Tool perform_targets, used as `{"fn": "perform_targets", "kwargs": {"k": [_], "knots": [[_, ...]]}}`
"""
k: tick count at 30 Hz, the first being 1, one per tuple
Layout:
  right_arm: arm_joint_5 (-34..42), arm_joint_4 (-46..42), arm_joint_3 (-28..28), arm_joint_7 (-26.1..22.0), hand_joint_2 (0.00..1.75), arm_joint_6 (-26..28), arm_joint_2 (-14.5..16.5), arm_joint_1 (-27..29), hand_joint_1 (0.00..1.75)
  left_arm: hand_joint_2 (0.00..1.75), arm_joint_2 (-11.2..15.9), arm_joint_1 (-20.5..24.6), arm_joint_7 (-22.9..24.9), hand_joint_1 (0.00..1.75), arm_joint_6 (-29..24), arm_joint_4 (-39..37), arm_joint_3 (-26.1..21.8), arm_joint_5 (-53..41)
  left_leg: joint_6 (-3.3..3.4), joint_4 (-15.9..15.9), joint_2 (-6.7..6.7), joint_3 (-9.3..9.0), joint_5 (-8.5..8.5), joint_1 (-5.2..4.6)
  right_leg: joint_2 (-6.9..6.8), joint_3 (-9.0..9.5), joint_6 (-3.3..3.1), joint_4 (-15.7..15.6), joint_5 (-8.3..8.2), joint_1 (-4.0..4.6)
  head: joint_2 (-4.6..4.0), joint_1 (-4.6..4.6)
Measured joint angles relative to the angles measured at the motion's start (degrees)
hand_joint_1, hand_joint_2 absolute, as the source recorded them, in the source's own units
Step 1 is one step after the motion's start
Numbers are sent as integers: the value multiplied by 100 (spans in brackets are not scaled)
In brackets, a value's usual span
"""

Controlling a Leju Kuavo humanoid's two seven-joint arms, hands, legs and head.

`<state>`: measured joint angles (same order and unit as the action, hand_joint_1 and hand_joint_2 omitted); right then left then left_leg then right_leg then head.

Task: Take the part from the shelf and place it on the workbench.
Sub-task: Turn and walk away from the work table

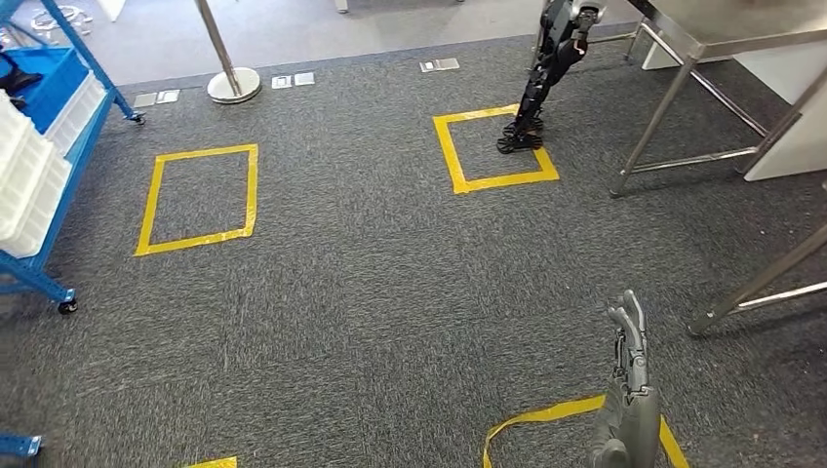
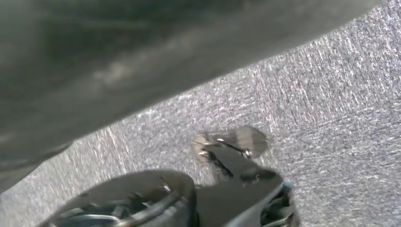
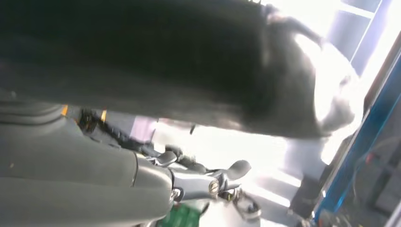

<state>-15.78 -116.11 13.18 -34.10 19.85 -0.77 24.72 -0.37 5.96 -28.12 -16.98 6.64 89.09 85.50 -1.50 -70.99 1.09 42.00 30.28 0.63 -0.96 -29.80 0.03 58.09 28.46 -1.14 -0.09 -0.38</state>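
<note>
Your R hand (image 1: 629, 366): empty, fingers (image 1: 624, 322) straight and apart, over carpet (image 1: 371, 292). L hand (image 2: 227, 151): fingers' state can't tell. Blue shelf (image 1: 59, 107) far left.

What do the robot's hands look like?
In the head view, the right hand is dull grey metal with long, thin, jointed fingers, on a smooth grey wrist. The right wrist view shows a grey cover, silvery metal with a small round screw, and dark fingers with rounded tips. In the left wrist view the left hand looks dark grey and blurry, with small shiny screws.
</note>
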Motion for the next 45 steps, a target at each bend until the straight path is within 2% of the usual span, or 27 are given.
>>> {"fn": "perform_targets", "kwargs": {"k": [2,3,5,7,8,10,11,13,15,17,18,19,21,23,25,26,27,30,32,33,35,37,38,39,41,43,45], "knots": [[-1,13,-1,0,0,5,-1,0,0,0,-8,5,11,0,-2,0,1,1,-21,-429,-53,154,135,7,-193,-7,-9,2,3,20,0,0],[-3,18,-1,1,0,7,-1,-3,0,0,-9,3,21,0,-4,0,1,3,-25,-343,-76,79,56,7,-278,-5,-7,3,9,23,0,-2],[-12,22,-1,6,0,11,-2,-6,0,0,2,2,55,0,-10,0,2,14,-14,360,-278,-345,-241,-1,-428,21,11,4,31,32,0,-4],[-21,24,-2,14,0,13,-2,-9,0,0,15,18,92,0,-20,0,2,24,48,969,-488,-689,-408,-33,-552,23,63,13,71,77,0,9],[-23,24,-2,16,0,13,-2,-12,0,0,19,25,107,0,-31,0,2,26,85,1086,-526,-744,-411,-55,-607,38,91,11,87,98,0,20],[-26,25,0,17,0,13,-2,-18,0,0,29,20,138,0,-60,0,2,33,160,1103,-387,-719,-420,-79,-708,82,137,-6,101,114,0,32],[-26,26,1,18,0,13,-3,-24,0,0,34,14,151,0,-72,0,2,36,195,1119,-317,-710,-438,-71,-656,84,164,23,129,110,0,34],[-27,27,1,15,0,13,-7,-30,0,0,46,19,171,0,-88,-1,2,39,269,1147,-176,-694,-486,-29,-334,-75,176,361,321,101,0,46],[-29,35,1,11,0,14,-12,-21,0,0,53,39,174,0,-92,-2,2,45,312,1150,-23,-658,-515,-8,-16,-439,137,1101,654,87,0,60],[-31,50,2,11,0,16,-16,-10,0,0,56,40,174,0,-89,-2,3,63,326,1149,154,-628,-534,-7,56,-724,146,1636,815,85,0,61],[-32,56,1,11,0,18,-17,-8,0,0,59,33,174,0,-90,-2,3,75,323,1149,246,-622,-543,-5,73,-723,183,1596,754,80,0,61],[-39,59,1,11,0,24,-17,-9,0,0,62,28,174,0,-93,-2,3,88,311,1148,339,-622,-554,-2,107,-605,231,1321,607,70,0,61],[-72,62,1,10,0,45,-16,-9,0,0,71,26,175,0,-105,-2,2,102,269,1141,516,-615,-581,-9,346,-237,295,507,264,42,0,63],[-115,71,1,7,0,73,-17,-8,0,0,81,24,176,0,-117,-3,3,105,211,1141,647,-592,-613,-32,501,-55,252,76,96,35,0,56],[-136,80,-4,4,0,99,-23,-9,0,0,97,5,177,0,-131,-4,4,105,141,1170,756,-569,-657,-33,395,-31,159,44,54,49,0,53],[-141,84,-7,4,0,110,-27,-14,0,0,107,-10,179,0,-129,-5,3,105,108,1162,736,-551,-656,-30,327,-14,118,33,32,41,0,52],[-144,86,-11,4,0,119,-28,-14,0,0,113,-22,184,0,-108,-5,3,107,81,1093,623,-512,-603,-36,256,0,74,19,10,28,0,46],[-147,101,-16,4,0,124,-28,10,0,0,119,-16,222,0,79,-6,4,129,27,213,77,-126,-67,-43,9,-5,-9,2,-6,25,0,-7],[-143,124,-19,4,0,108,-31,12,0,0,120,-8,282,0,301,-5,4,165,3,-397,-44,126,179,-30,-174,-9,-19,4,2,41,0,-14],[-138,138,-20,4,0,93,-33,7,0,0,122,-10,322,0,427,-4,4,187,-3,-439,-65,121,153,-28,-258,-7,-22,4,7,42,0,-17],[-121,168,-21,4,0,48,-34,-18,0,0,147,-17,410,0,691,-4,2,232,11,84,-185,-208,-141,-28,-411,15,-22,5,24,45,0,-18],[-105,198,-25,3,0,14,-36,-55,0,0,181,-7,484,0,910,-4,-8,266,58,801,-485,-619,-376,-61,-541,35,11,14,62,91,0,-21],[-103,208,-27,2,0,5,-37,-69,0,0,193,3,505,0,977,-3,-13,275,95,1004,-583,-723,-413,-82,-604,50,34,15,79,120,0,-13],[-105,216,-29,1,0,1,-39,-77,0,0,201,7,517,0,1012,-3,-17,279,131,1088,-601,-750,-404,-103,-675,63,56,11,92,145,0,-6],[-108,225,-30,0,0,-12,-40,-98,0,0,209,-7,543,0,1083,-1,-19,290,213,1132,-433,-738,-424,-99,-784,90,99,3,114,154,0,10],[-105,232,-32,-3,0,-37,-43,-127,0,0,216,-21,592,0,1207,0,-20,304,286,1177,-276,-740,-464,-59,-514,17,137,188,238,135,0,23],[-95,254,-43,-7,0,-75,-50,-140,0,0,225,-8,665,0,1366,0,-24,318,340,1193,-113,-716,-499,-32,-90,-289,126,823,525,100,0,46]]}}
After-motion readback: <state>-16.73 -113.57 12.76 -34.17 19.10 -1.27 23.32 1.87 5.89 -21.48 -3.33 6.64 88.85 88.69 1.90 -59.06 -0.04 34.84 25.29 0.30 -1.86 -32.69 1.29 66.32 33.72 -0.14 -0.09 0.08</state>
